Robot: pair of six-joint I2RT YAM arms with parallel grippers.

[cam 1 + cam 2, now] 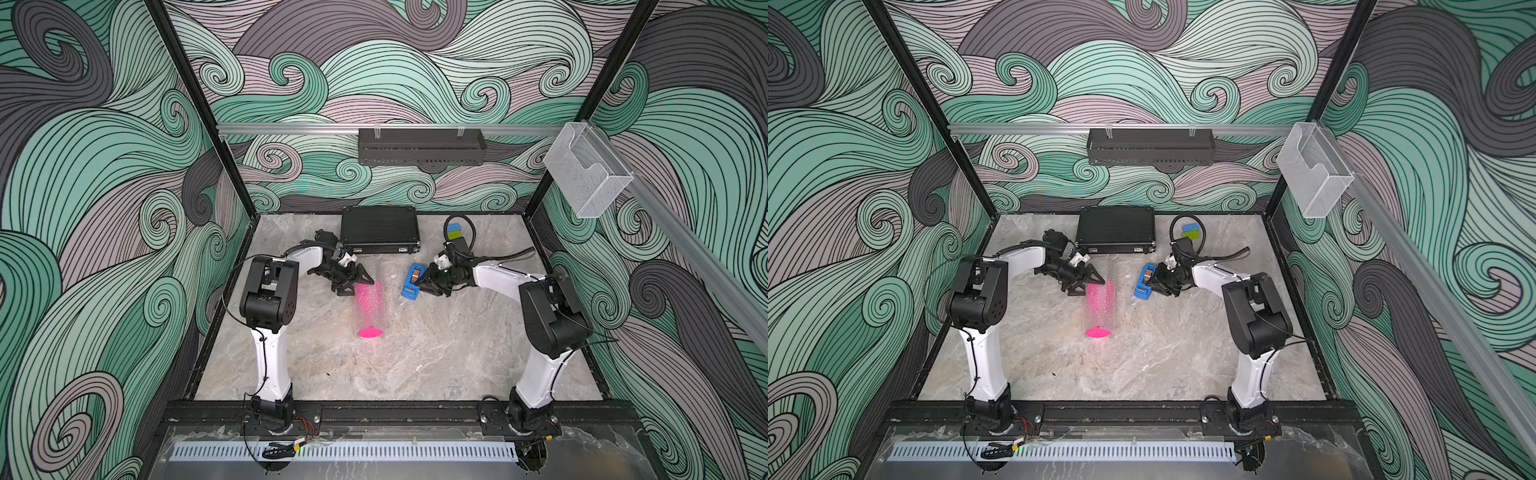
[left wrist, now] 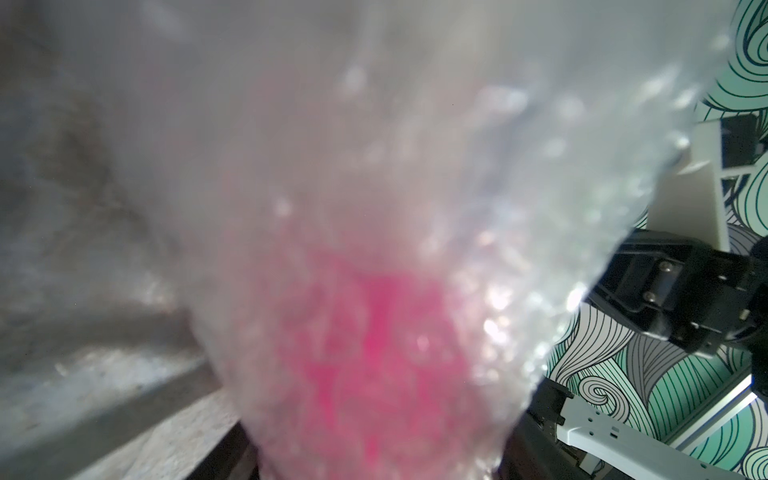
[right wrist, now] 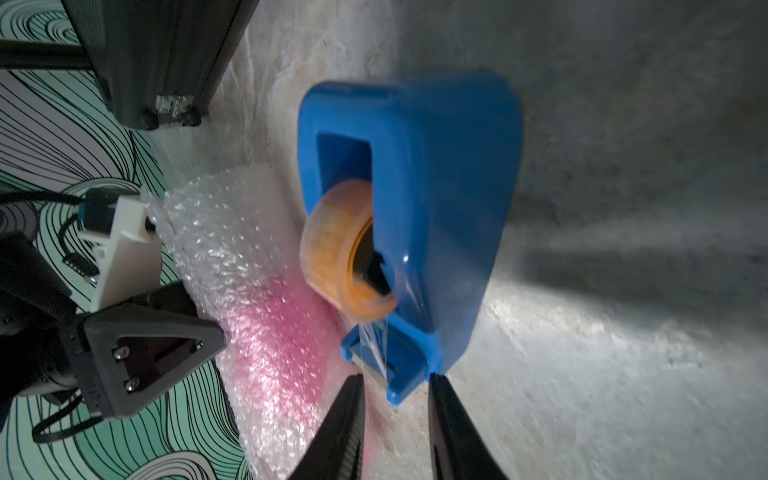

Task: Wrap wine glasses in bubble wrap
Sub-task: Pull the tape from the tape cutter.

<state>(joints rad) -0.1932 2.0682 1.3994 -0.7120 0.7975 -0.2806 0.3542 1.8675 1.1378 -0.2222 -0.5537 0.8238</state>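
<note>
Bubble wrap [image 2: 374,166] blurs the left wrist view, pink goblet [image 2: 382,332] dim inside. Left pincer [image 1: 356,287] spread wide at its bowl end, grip unclear. Right pincer [image 3: 395,386] narrow, flanking blue tape dispenser [image 3: 449,187] tip; pinch unclear. Goblet lies sideways on the desk [image 1: 415,357], rolled in wrap, only foot bare.
</note>
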